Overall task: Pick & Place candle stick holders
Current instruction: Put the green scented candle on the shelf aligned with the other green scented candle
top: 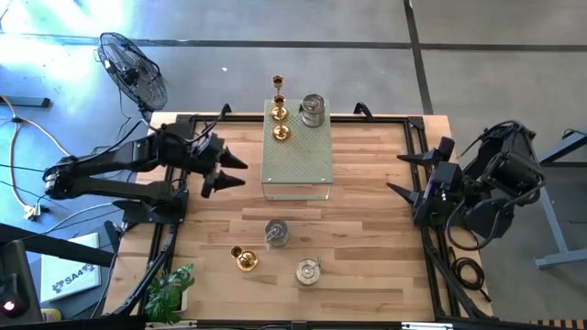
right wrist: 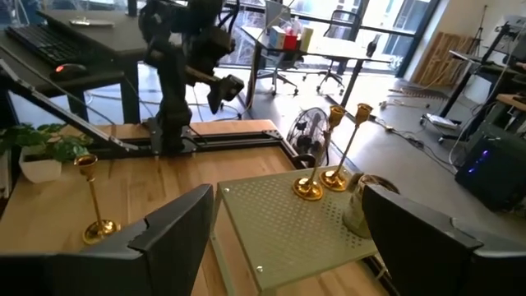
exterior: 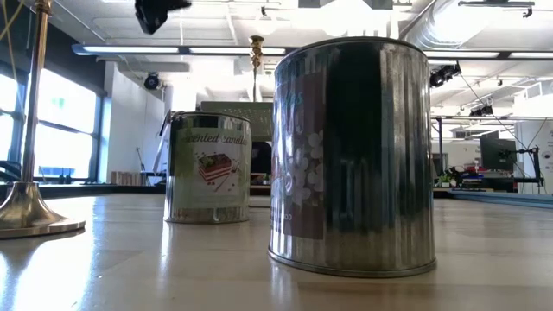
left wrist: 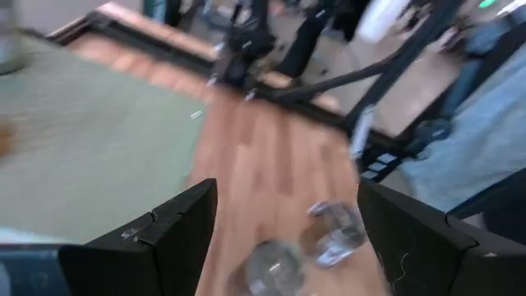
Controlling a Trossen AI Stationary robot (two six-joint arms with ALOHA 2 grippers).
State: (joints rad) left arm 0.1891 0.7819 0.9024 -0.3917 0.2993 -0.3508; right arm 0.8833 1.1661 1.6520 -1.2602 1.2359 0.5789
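Gold holders, two of them, stand on my green box beside one silver tin; a third gold one and two tins sit on the table. Left gripper and right gripper both hang wide, empty.

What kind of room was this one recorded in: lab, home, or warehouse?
Most likely an open-plan lab or workshop office: desks with office chairs, exposed ceiling ducts under strip lights, and a floor fan on bare concrete beside the wooden table.
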